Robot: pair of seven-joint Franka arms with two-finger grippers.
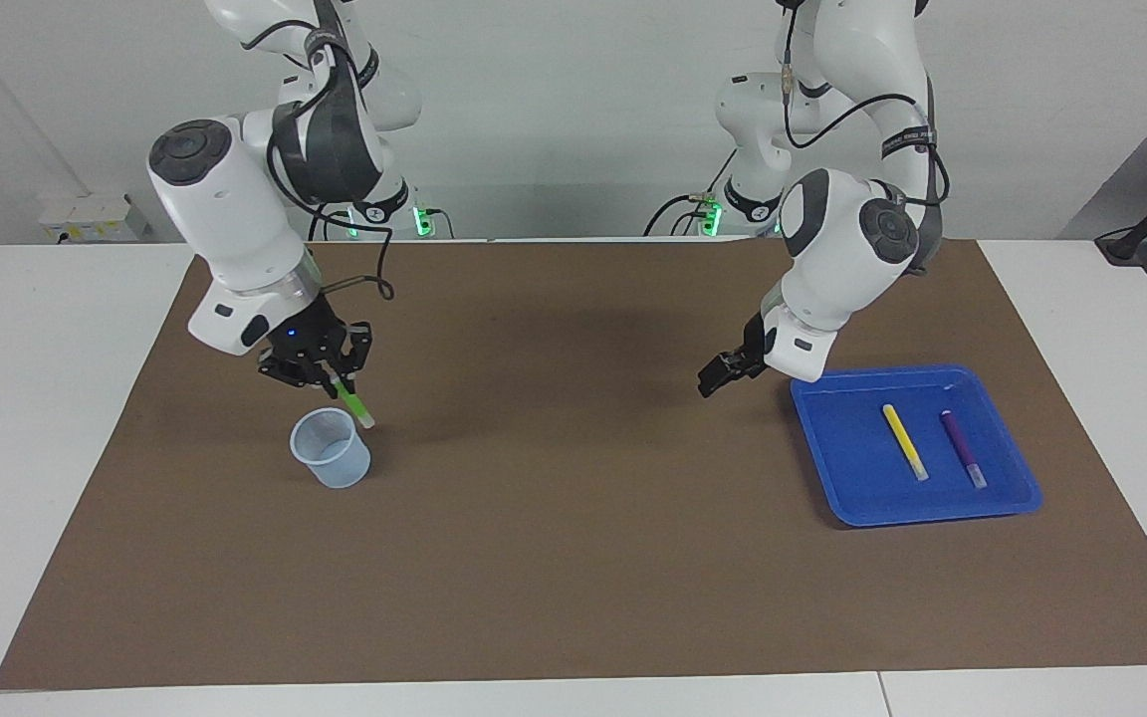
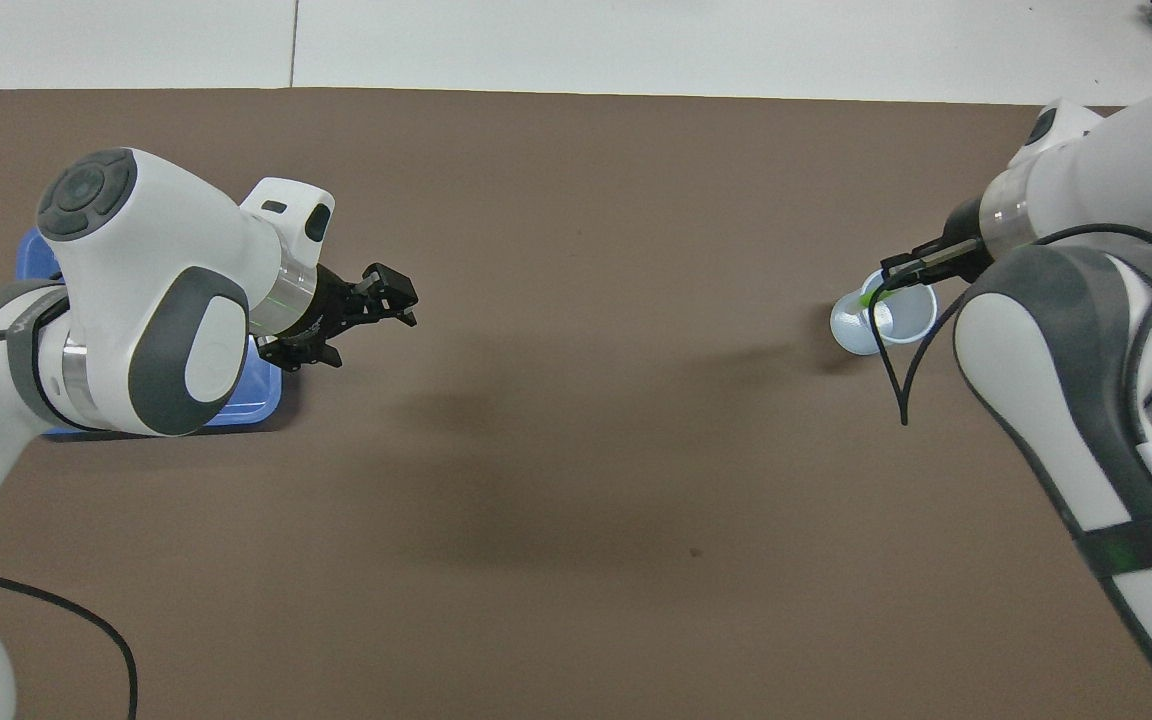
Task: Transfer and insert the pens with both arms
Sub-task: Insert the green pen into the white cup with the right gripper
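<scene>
My right gripper (image 1: 328,374) is shut on the bright green pen (image 1: 354,403), which hangs tilted with its pale lower end just above the rim of the translucent cup (image 1: 331,450). From overhead the green pen (image 2: 872,296) and right gripper (image 2: 898,276) sit over the cup (image 2: 883,322). The yellow pen (image 1: 904,441) and the purple pen (image 1: 963,449) lie side by side in the blue tray (image 1: 847,453). My left gripper (image 1: 721,374) hovers open and empty over the mat just beside the tray's edge; overhead, the left gripper (image 2: 364,325) shows its fingers apart.
A brown mat (image 1: 573,558) covers most of the white table (image 1: 36,398). The blue tray (image 2: 246,405) is mostly hidden under the left arm in the overhead view. A cable loops from the right wrist next to the cup.
</scene>
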